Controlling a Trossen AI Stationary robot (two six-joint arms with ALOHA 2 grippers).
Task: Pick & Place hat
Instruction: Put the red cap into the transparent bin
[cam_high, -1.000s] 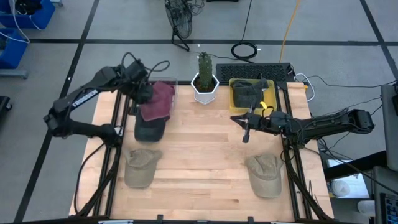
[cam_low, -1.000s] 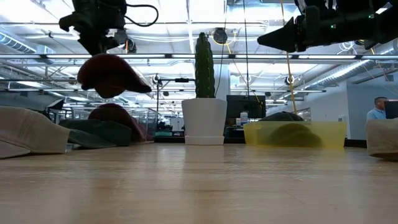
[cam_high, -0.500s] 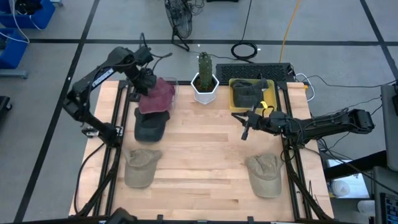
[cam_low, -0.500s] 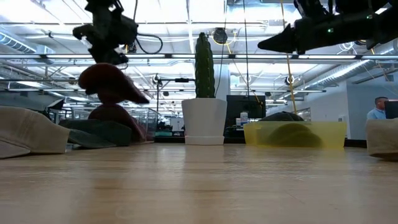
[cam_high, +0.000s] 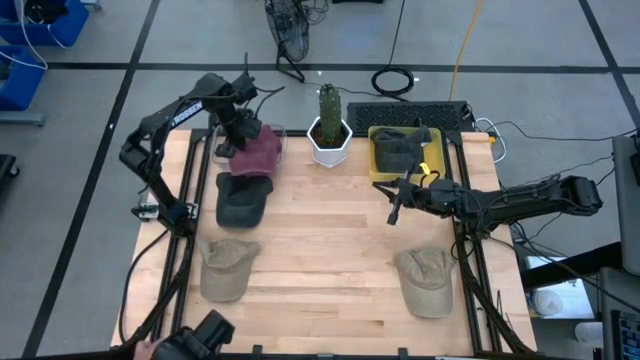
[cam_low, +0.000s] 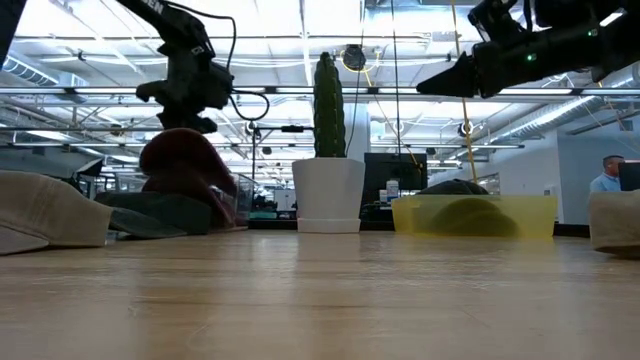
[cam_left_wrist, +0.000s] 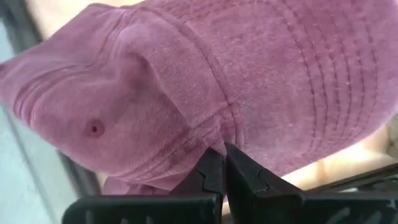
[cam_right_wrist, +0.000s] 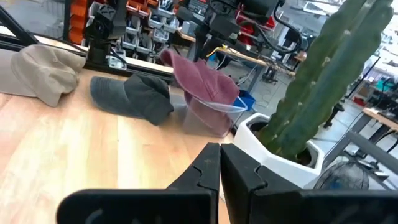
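Nearest the front edge of the table (cam_high: 320, 300) lie two tan caps (cam_high: 228, 268), one on each side, and neither arm is over them. Further in, a dark cap (cam_high: 240, 202) lies flat on the left side, and over the middle of the table's right half the right gripper (cam_high: 396, 212) hangs in the air, its fingers pressed together on nothing, well apart from any hat. Beyond the dark cap, at the far left corner, the left gripper (cam_high: 240, 128) pinches the maroon hat (cam_high: 256, 154) by a fold of its crown, fingers closed tight on the cloth. The hat hangs straight below those fingers, its brim trailing toward the near side, and it sits over a clear container (cam_right_wrist: 208, 117) which, from the low view, it seems to be touching or partly inside. So the drop looks to be straight down, and the left arm is plainly the one placed for it.
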